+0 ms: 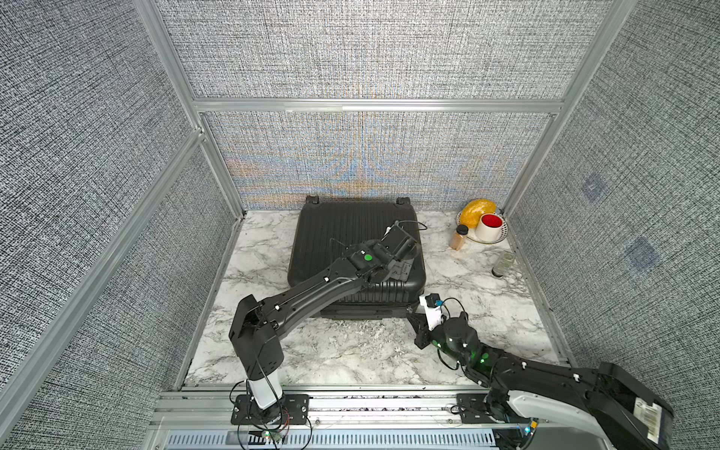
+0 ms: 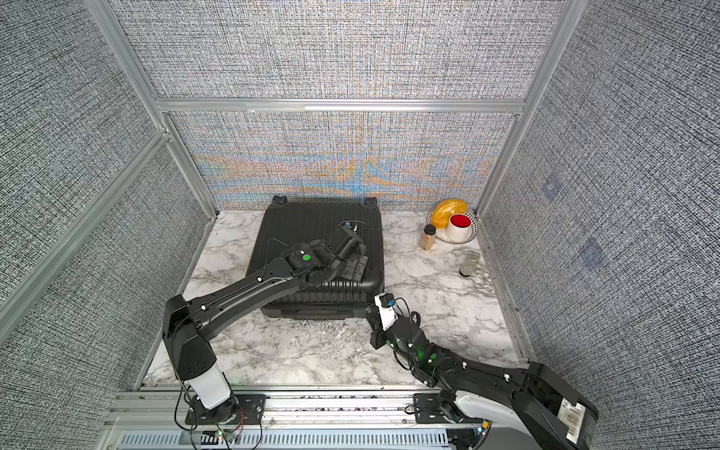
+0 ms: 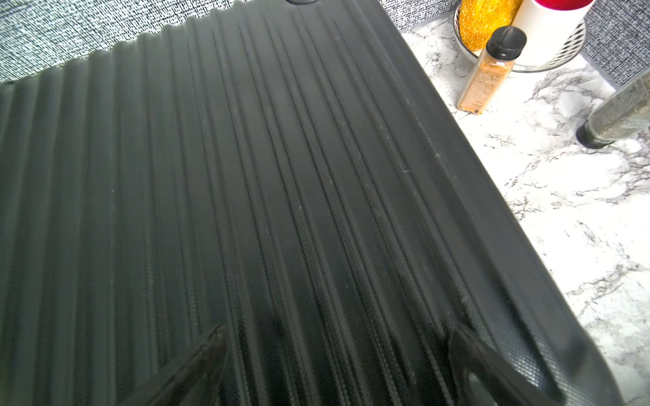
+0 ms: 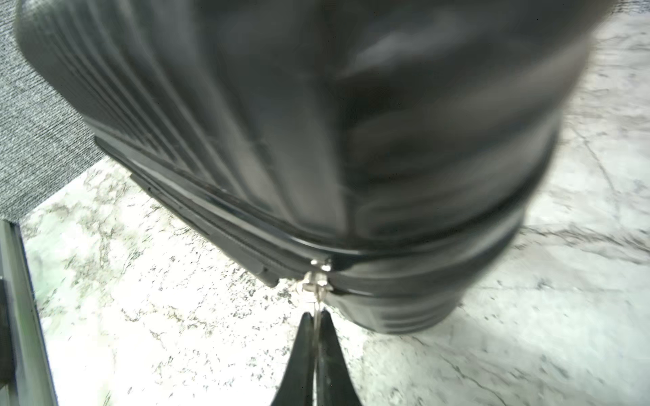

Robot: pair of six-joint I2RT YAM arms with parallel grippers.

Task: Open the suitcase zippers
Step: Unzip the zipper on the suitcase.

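Right gripper [image 4: 316, 318] pinches the small metal zipper pull [image 4: 316, 281] of the black ribbed hard-shell suitcase [image 1: 331, 230].
In both top views the suitcase lies flat on the white marble table [image 1: 350, 358], near the back wall, with the left gripper [image 1: 407, 259] over its lid. Left wrist view: the jaws stand wide apart. Right wrist view: the pull sits at the corner seam.

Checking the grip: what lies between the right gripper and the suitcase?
Only the metal zipper pull, pinched in the right gripper, joins it to the suitcase; right wrist view.
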